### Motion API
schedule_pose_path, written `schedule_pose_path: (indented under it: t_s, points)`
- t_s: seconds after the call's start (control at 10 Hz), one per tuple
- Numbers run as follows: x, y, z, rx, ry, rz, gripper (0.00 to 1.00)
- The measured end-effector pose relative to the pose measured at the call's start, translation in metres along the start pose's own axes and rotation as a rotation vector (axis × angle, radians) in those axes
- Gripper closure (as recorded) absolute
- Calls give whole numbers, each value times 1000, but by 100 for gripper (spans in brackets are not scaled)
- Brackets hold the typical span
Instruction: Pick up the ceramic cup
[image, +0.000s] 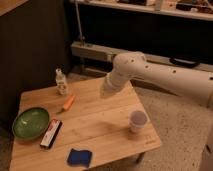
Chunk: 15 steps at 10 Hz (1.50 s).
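Observation:
The ceramic cup (138, 121) is small, white and handleless. It stands upright near the right front corner of the wooden table (100, 125). My white arm comes in from the right and bends down over the table's far side. My gripper (105, 92) hangs above the back middle of the table, to the left of the cup and behind it, well apart from it. It holds nothing that I can see.
A green bowl (30, 122) sits at the left edge. A small white bottle (61, 82) stands at the back left, with an orange stick-shaped item (68, 102) next to it. A red and white bar (51, 133) and a blue sponge (79, 157) lie at the front. A dark shelf unit stands behind.

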<state>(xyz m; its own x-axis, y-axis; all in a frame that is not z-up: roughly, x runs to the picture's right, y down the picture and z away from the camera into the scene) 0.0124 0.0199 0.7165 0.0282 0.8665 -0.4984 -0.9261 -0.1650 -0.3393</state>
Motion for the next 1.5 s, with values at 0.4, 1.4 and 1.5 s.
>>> schedule_pose_path:
  t_s: [0.4,1.4,1.5]
  points:
    - [14,-56,-56,87,2,115,37]
    - [47,-102,-84,101,38,203,20]
    - [47,-102,-84,101,38,202,20]
